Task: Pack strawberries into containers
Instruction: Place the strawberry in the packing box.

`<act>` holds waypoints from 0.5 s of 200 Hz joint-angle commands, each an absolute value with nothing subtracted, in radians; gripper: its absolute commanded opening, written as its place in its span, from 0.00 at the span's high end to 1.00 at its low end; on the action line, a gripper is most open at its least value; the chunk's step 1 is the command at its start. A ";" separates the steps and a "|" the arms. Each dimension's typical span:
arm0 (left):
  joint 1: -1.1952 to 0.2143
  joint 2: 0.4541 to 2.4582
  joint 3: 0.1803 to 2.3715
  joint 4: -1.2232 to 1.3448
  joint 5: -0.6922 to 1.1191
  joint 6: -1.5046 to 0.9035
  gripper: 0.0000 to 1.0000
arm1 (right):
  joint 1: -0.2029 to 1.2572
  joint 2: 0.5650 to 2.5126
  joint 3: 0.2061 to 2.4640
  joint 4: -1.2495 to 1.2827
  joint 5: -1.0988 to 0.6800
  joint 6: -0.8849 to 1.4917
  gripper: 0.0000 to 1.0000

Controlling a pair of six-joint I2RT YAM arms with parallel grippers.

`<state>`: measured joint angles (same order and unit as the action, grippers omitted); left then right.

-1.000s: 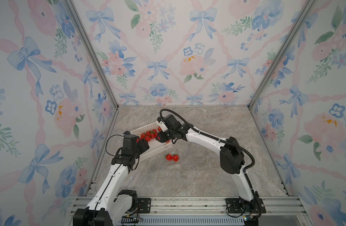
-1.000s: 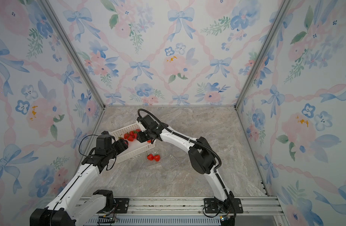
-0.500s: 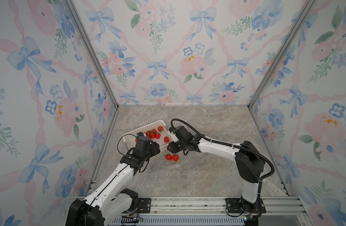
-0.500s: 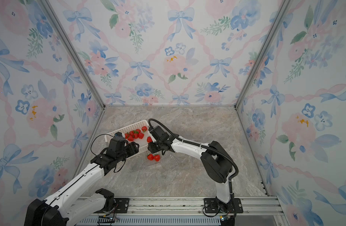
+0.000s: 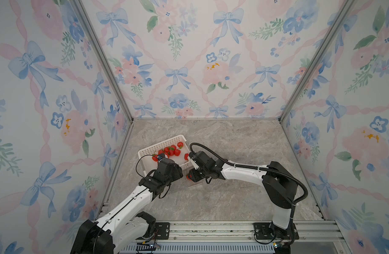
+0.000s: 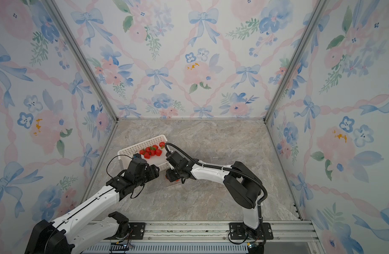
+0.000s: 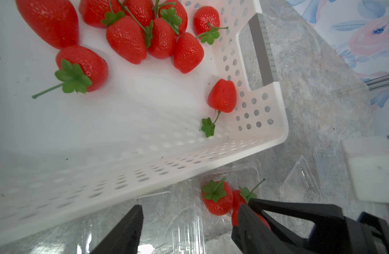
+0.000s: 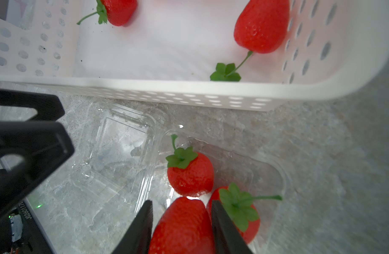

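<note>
My right gripper (image 8: 182, 204) is shut on a red strawberry (image 8: 182, 228), just above a clear container (image 8: 275, 171). Two strawberries (image 8: 190, 173) with green caps lie in that container. It sits on the table against the near wall of the white basket (image 5: 145, 151). Several more strawberries (image 5: 170, 151) lie inside the basket. My left gripper (image 7: 189, 211) is open with nothing between its fingers. It hovers over the clear plastic (image 8: 121, 140) beside the filled container. In both top views the two grippers (image 5: 178, 173) (image 6: 171, 176) meet in front of the basket.
Another clear container (image 7: 299, 182) lies on the marble table beyond the filled one. The basket's rim (image 7: 275, 123) and handle cut-out stand close to both grippers. Flowered walls close the table on three sides.
My right gripper has come out of the basket with a strawberry, back toward me and down to the clear container. My left arm has swung right to the same spot.
</note>
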<state>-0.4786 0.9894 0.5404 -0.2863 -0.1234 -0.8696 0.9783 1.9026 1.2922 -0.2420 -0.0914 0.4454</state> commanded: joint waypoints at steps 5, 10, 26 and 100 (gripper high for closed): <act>-0.489 0.990 0.523 -0.286 -0.144 -0.885 0.29 | 0.986 1.917 1.294 -0.235 -0.066 0.451 0.80; -0.491 0.989 0.522 -0.286 -0.144 -0.887 0.29 | 0.988 1.920 1.296 -0.236 -0.067 0.451 0.80; -0.492 0.989 0.520 -0.287 -0.147 -0.887 0.29 | 0.988 1.927 1.294 -0.241 -0.069 0.454 0.80; -0.509 0.998 0.509 -0.284 -0.153 -0.894 0.29 | 0.987 1.951 1.273 -0.223 -0.072 0.462 0.67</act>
